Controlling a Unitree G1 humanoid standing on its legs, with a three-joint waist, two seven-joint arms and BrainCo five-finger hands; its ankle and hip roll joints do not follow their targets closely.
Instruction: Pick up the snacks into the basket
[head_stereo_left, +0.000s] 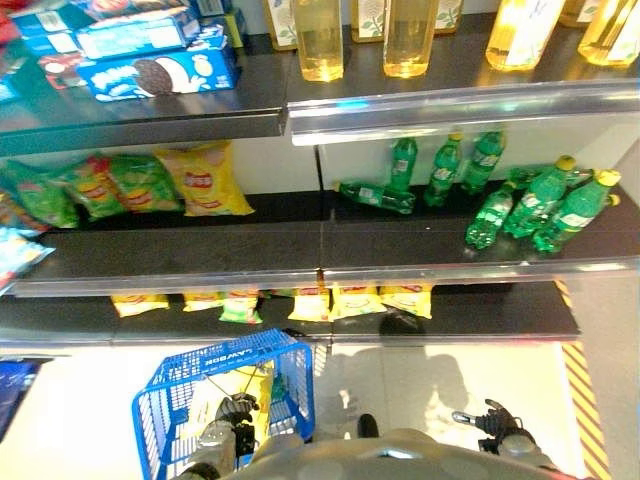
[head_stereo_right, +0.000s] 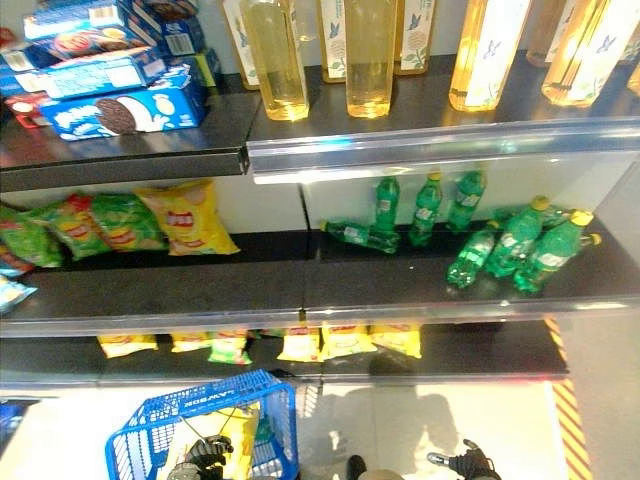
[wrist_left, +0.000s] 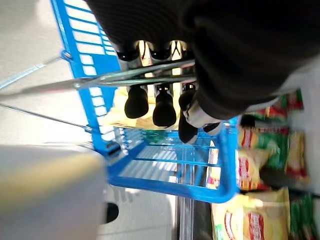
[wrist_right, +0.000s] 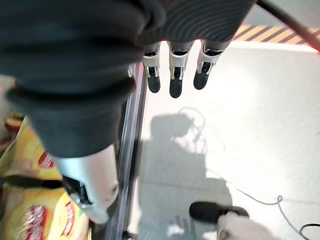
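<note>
1. Blue plastic basket (head_stereo_left: 228, 395) is carried on the floor side by the left hand (wrist_left: 165, 105), fingers curled round its wire handles (wrist_left: 125, 77).
2. Yellow snack bags (head_stereo_left: 345, 300) are seen on the bottom shelf (head_stereo_left: 480, 318) (one lies inside the basket).
3. Right hand (wrist_right: 172, 75) is held relaxed, fingers apart, empty.

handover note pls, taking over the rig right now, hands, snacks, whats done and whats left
Left hand: shut on the basket handle, carrying the blue basket low in front of the shelves.
Right hand: open, holding nothing, hanging over the floor at the robot's right.
Done: a yellow bag already lies in the basket.
Left: chip bags on the middle shelf and bottom shelf are not yet picked. Green bottles sit at the right.
</note>
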